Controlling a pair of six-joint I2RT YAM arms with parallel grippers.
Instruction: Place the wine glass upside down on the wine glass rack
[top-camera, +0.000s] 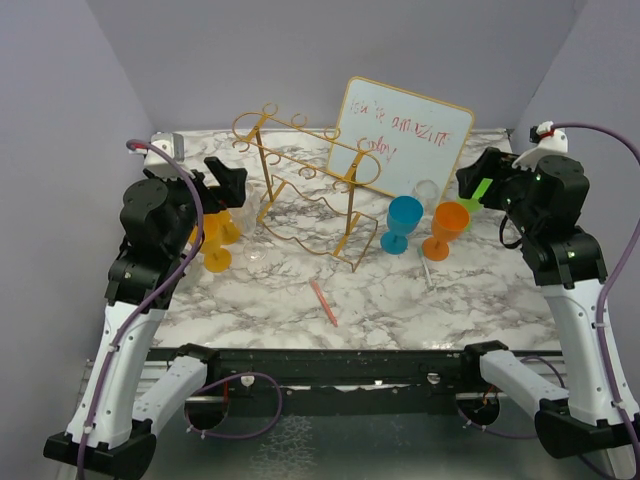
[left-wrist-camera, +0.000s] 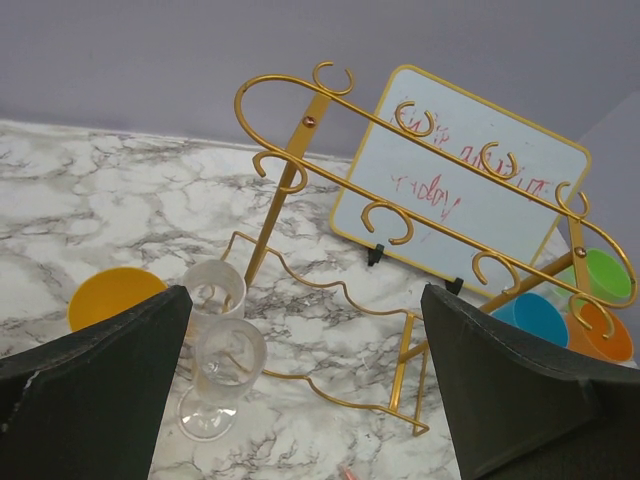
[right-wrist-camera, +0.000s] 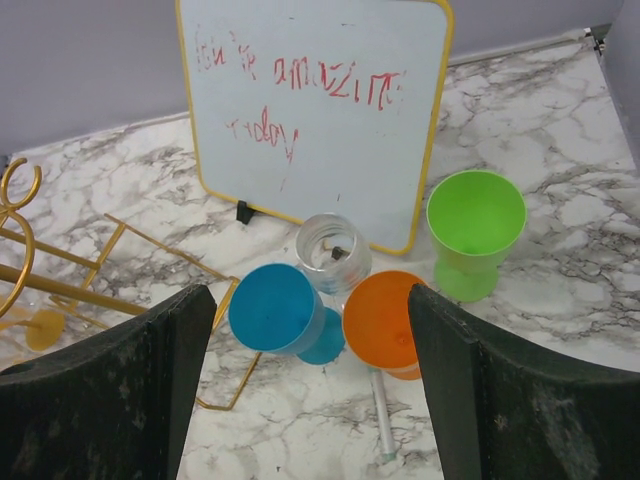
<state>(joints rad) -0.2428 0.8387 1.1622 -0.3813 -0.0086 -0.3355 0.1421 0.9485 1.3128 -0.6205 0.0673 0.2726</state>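
The gold wire rack stands mid-table with nothing hanging on it; it also shows in the left wrist view. My left gripper is open and empty, above two upright clear wine glasses and a yellow glass left of the rack. My right gripper is open and empty, above a blue glass, an orange glass, a clear glass and a green glass. All stand upright right of the rack.
A yellow-framed whiteboard with red writing leans behind the rack. A red marker lies in front of the rack. A white pen lies by the orange glass. Purple walls close in the left, back and right sides.
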